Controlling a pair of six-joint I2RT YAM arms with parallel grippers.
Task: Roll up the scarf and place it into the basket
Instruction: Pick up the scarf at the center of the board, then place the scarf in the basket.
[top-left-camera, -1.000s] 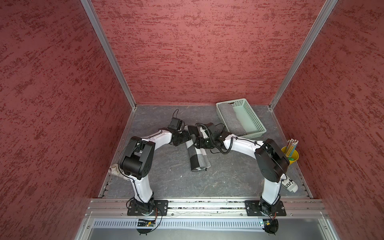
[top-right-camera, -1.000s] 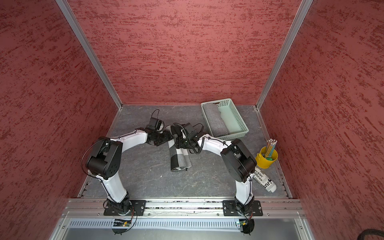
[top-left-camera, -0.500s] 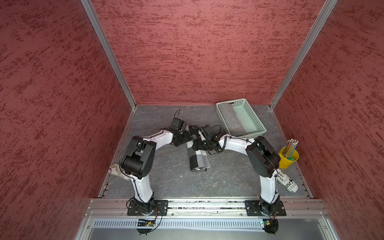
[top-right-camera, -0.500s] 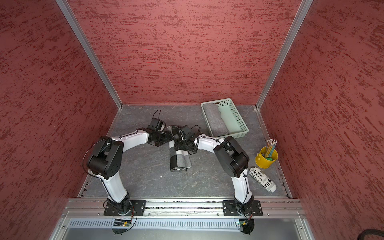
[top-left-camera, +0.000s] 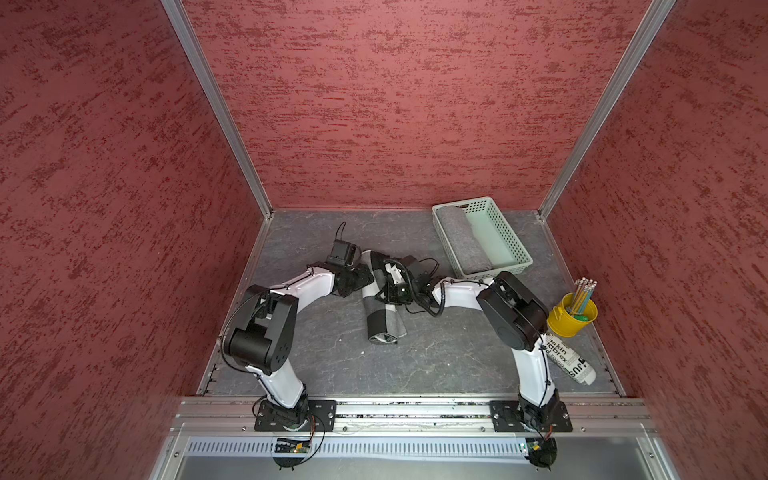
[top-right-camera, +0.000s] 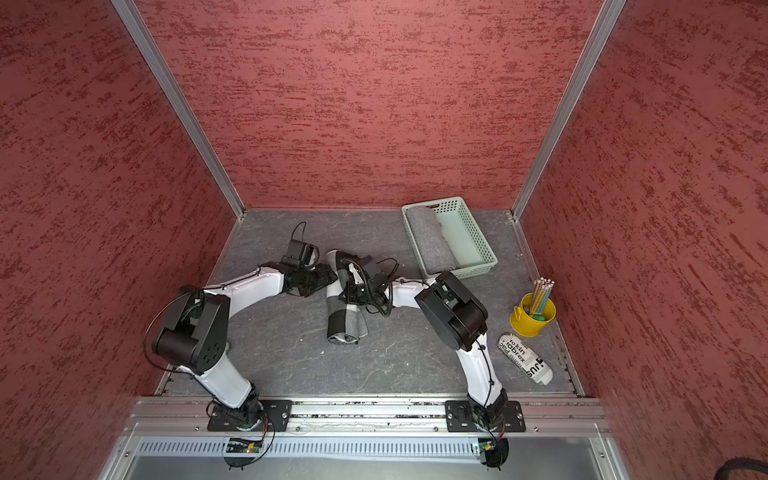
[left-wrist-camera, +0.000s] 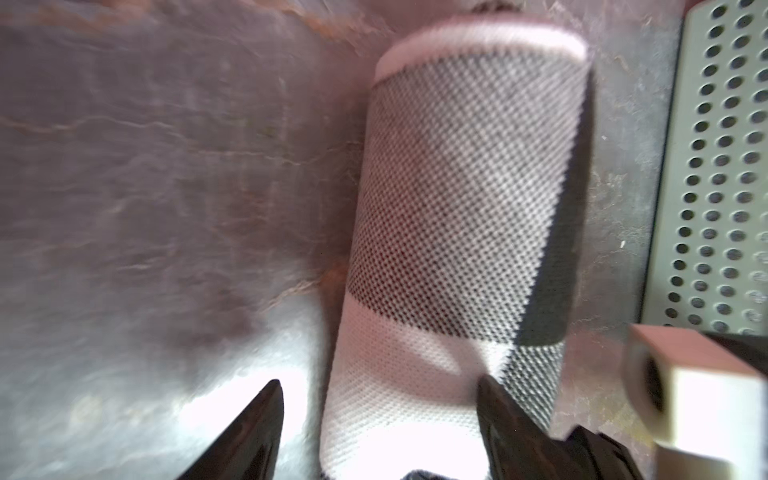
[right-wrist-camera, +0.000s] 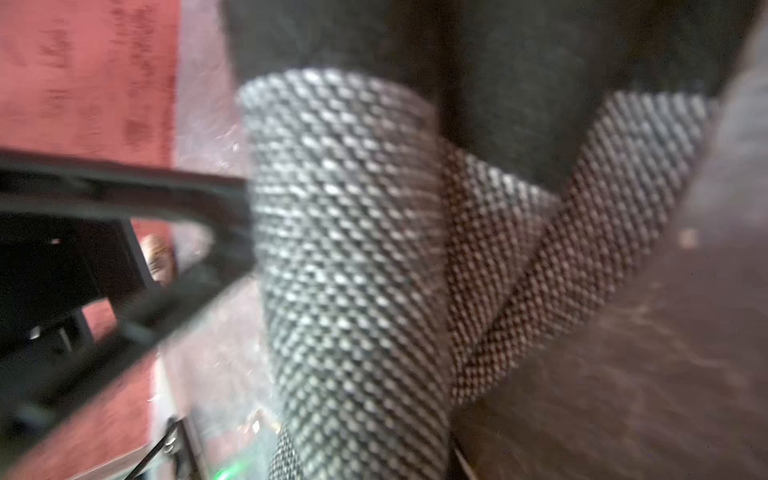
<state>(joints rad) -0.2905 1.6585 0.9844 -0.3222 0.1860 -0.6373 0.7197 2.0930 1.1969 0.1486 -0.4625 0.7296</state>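
Now | left end effector (left-wrist-camera: 379, 380) apart astride scarf (top-left-camera: 382, 324) | right end effector (top-left-camera: 382, 290) shifted inward, closure unclear

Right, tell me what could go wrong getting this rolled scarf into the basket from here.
The scarf shows a loose flap at its near end; lifted by one end it may unroll.
A grey cloth roll already fills about half of the basket, so the scarf could catch on the rim.
The left gripper is open at one end, lending no hold.
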